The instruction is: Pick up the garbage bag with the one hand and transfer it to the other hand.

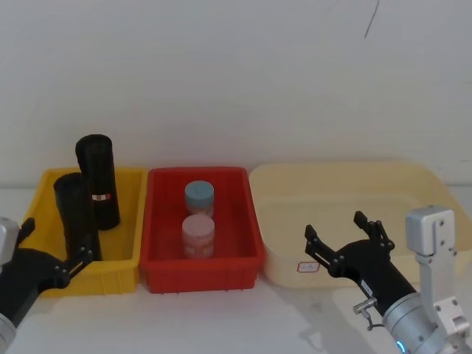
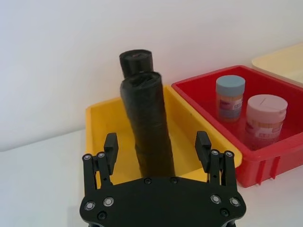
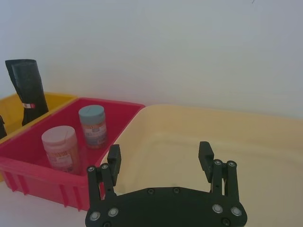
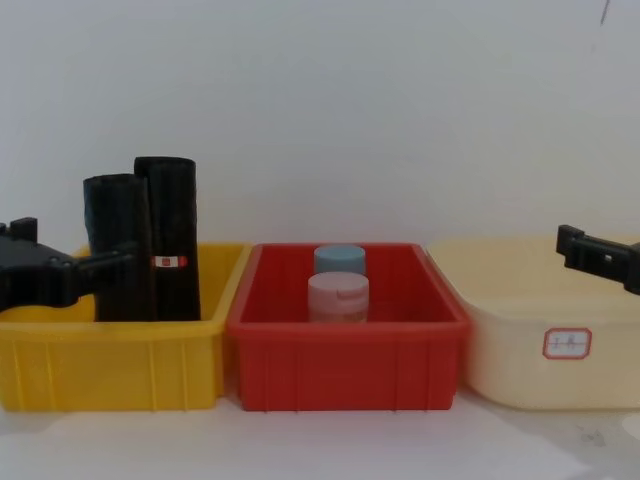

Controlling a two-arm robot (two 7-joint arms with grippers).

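The garbage bag point(image 1: 76, 215), a plain black roll, stands upright in the yellow bin point(image 1: 125, 258), at its front left. In the left wrist view the garbage bag point(image 2: 147, 124) rises just beyond my open fingers, lined up with the gap but not between them. My left gripper point(image 1: 57, 240) hovers open at the bin's front left corner; from the chest it is the left gripper point(image 4: 65, 250) beside the garbage bag point(image 4: 118, 245). My right gripper point(image 1: 335, 227) hangs open and empty over the cream tub's front edge, also seen as the right gripper point(image 3: 160, 155).
A second black roll with a red-and-white band point(image 1: 97, 179) stands behind the bag in the yellow bin. The red bin point(image 1: 200, 264) in the middle holds a blue-lidded jar point(image 1: 199, 198) and a pink-lidded jar point(image 1: 198, 234). The cream tub point(image 1: 413, 184) sits at the right.
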